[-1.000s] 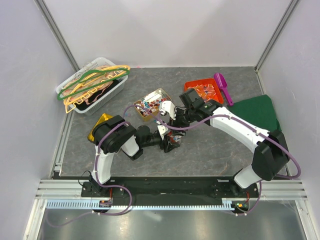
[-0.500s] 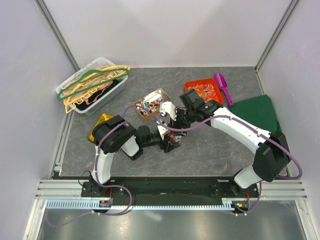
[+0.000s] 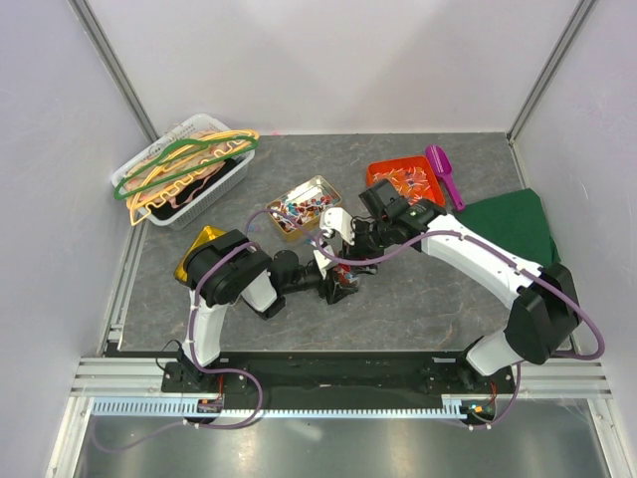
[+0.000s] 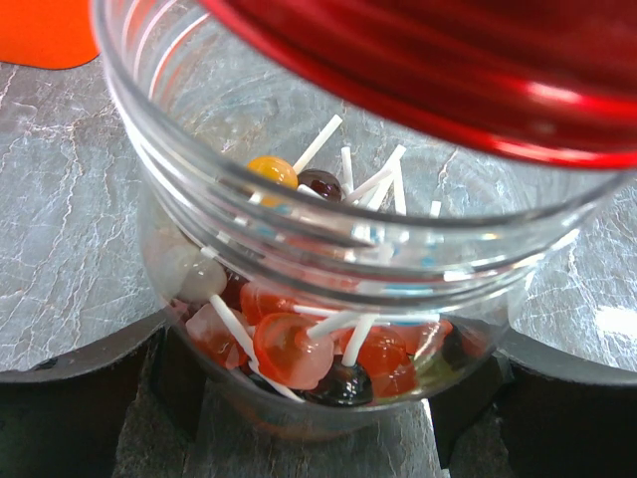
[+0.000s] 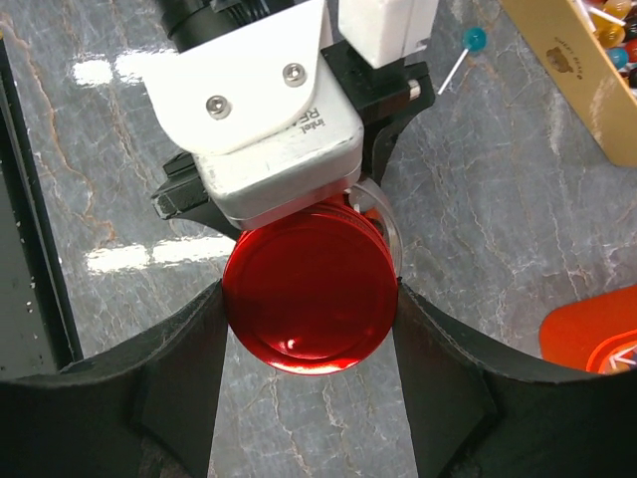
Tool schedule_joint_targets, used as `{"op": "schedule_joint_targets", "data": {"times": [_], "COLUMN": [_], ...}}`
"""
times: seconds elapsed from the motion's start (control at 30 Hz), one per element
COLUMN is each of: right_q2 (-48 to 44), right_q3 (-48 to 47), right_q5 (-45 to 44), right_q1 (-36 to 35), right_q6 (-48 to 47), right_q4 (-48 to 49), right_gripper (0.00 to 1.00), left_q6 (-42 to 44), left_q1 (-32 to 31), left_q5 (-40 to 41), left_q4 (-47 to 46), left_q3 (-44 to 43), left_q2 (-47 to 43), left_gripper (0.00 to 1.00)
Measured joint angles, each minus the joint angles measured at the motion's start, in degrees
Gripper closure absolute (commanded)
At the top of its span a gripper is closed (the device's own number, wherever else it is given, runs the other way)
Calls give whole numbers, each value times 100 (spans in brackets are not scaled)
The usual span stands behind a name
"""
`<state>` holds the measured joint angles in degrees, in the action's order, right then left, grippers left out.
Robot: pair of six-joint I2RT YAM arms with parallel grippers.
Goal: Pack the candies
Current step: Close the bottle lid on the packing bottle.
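My left gripper (image 3: 336, 286) is shut on a clear plastic jar (image 4: 328, 249) and holds it on the table. The jar holds several candies (image 4: 299, 349): red, orange, dark and pale lollipops on white sticks. My right gripper (image 5: 309, 319) is shut on the round red lid (image 5: 309, 299) and holds it right over the jar's mouth. The lid (image 4: 428, 70) looks tilted just above the rim; I cannot tell whether they touch. More candies lie in a gold tray (image 3: 299, 207) behind the jar.
An orange tray (image 3: 403, 182) with sweets and a purple scoop (image 3: 443, 174) lie at the back right. A green cloth (image 3: 508, 224) is on the right. A white basket of hangers (image 3: 184, 169) stands back left. A gold bag (image 3: 199, 249) lies left. One teal lollipop (image 5: 474, 40) lies loose.
My right gripper has shifted slightly right with the red lid, closer over the jar. The left arm and the jar have not moved.
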<state>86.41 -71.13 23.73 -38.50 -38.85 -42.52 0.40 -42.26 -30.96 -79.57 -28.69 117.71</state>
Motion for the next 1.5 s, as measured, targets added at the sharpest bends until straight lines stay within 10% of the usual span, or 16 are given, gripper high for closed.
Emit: {"op": "schedule_joint_targets", "data": {"times": [0.57, 0.87, 1.5], "right_q2": [170, 238, 17], "right_q3": [0, 0, -4], "right_q5": [85, 151, 173], "right_q1": [-2, 2, 33], "right_q6": [166, 210, 223], "right_q4": [260, 275, 258], "right_gripper": [41, 9, 2], "left_q6": [7, 9, 11], "left_q1": [0, 0, 0], "left_q5": [0, 0, -2], "left_q4": [0, -2, -4], "left_q3": [0, 2, 2], "left_q2": [0, 0, 0], "left_gripper": [51, 51, 51]}}
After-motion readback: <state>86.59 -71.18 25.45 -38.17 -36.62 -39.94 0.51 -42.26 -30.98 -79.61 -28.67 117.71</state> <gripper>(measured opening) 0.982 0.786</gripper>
